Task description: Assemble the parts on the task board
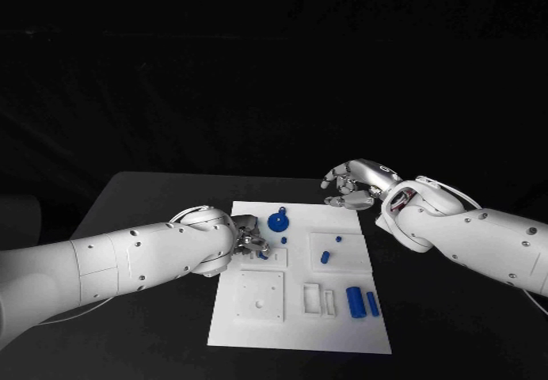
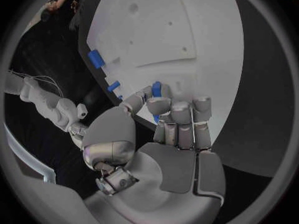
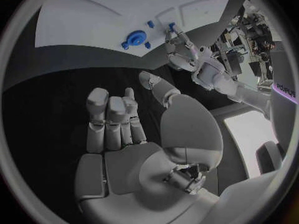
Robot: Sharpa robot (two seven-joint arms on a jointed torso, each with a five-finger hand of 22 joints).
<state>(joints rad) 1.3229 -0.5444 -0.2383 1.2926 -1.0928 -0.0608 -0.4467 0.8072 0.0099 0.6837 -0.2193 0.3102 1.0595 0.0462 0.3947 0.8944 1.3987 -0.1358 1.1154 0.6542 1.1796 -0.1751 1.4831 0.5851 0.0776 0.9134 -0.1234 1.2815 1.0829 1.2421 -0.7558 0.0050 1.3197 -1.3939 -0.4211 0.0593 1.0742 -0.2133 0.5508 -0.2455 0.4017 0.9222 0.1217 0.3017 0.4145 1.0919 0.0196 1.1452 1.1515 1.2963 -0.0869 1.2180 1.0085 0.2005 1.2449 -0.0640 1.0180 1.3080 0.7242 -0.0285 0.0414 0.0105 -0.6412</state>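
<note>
Currently the left silver hand pinches a small blue plastic peg at its fingertips over the white task board, while the right hand, fingers curled on nothing, hangs beyond; the slim pinch could let it slip.

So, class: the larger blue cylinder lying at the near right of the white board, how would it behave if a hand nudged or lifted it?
The larger blue cylinder lies on its side on the flat task board, so a sideways nudge would probably roll it. It looks rigid, likely plastic, so probably stiff and light. Its smooth surface might slip in a loose grip.
</note>
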